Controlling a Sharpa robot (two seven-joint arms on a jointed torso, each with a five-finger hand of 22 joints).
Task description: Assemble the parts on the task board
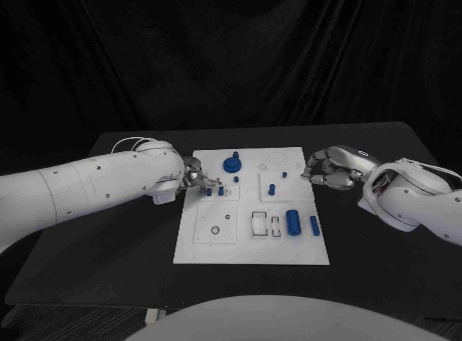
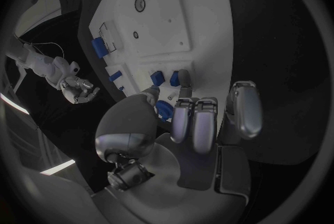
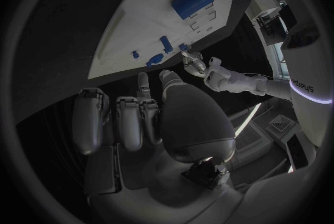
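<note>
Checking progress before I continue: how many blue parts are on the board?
9: a knob and four small pieces toward the far end, two pegs by the left hand, two cylinders near right. The hand may hide more.

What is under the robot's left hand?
The left hand hovers over the white task board, fingertips at small blue parts. Whether it pinches one is hidden by its fingers.

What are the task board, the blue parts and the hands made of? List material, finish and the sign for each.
Task board: probably rigid plastic, matte white; flat with crisp recesses and no glare.
Blue parts, e.g. the large cylinder: likely plastic, uniform colour with a soft sheen.
Left hand and right hand: silvery, metal or metallic-coated plastic; highlights on the fingers. Cannot tell which.
</note>
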